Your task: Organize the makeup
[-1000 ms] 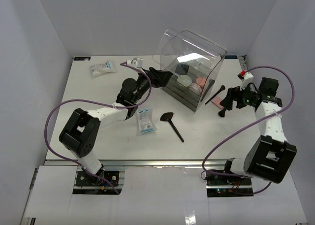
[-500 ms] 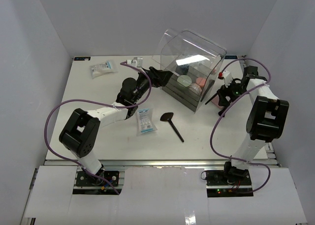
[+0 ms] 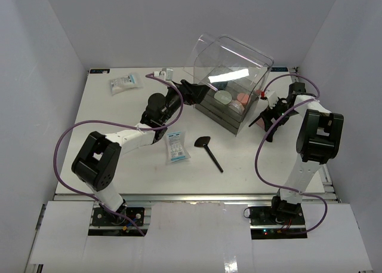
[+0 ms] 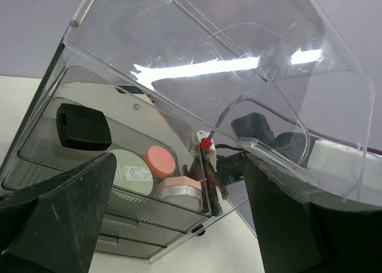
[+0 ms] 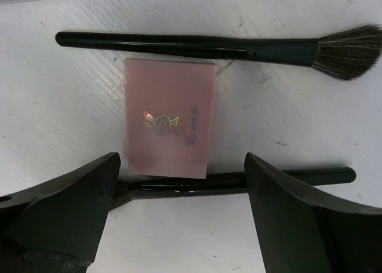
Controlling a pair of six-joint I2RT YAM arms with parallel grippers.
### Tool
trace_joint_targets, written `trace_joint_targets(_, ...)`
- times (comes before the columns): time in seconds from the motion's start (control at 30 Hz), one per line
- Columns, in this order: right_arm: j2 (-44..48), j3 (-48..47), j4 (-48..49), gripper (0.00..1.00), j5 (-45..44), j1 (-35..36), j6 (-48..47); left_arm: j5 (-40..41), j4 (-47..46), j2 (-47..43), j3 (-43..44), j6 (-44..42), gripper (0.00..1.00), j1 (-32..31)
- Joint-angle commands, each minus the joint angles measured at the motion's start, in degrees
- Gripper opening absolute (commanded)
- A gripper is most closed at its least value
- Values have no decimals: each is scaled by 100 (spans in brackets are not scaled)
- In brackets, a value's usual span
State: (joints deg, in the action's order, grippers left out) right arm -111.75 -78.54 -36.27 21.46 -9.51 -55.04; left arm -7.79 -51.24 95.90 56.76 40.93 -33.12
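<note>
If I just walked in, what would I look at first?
Probably the big clear box at the back of the table, with its lid tipped up and small round compacts inside. Next, the pink palette lying between two black brushes to the right of the box, with the right gripper above it, jaws wide open.

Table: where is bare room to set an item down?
Free: front right, between flat brush and right arm; left side, between far packet and left arm. Crowded: right of the clear box, around pink palette and brushes.
</note>
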Motion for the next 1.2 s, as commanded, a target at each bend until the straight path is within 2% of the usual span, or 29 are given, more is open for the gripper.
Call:
trace_joint_targets(0.0,-74,-42,284,93,-58,145,97,-8,-180,-229,247,56,98,25)
trace_joint_targets(0.33,-122,-6,176,100,-34,318,-74,6,-155,-256,283,94,98,45)
trace_joint_targets(0.6,-421,-429,-288,88,32,353,-93,23,-105,-335,270,73,98,93)
trace_joint_targets(0.73,-479,-539,-363,78,34,353,-51,32,-96,-352,239,73,98,130)
trace_joint_targets(0.83,-462,-539,-363,64,-16,353,-42,23,-88,-361,247,73,98,130)
trace_joint_targets(0.9,-383,-462,-355,52,-82,352,-64,30,-67,-357,267,82,98,141)
trace_joint_targets(0.97,-283,-375,-319,35,-165,338,-81,65,-55,-381,274,89,98,150)
trace_joint_targets(1.03,-139,-290,-295,29,-116,299,-68,90,-56,-392,281,116,98,164)
trace_joint_targets(1.17,258,-58,-211,25,73,215,-62,111,-9,-417,322,143,98,183)
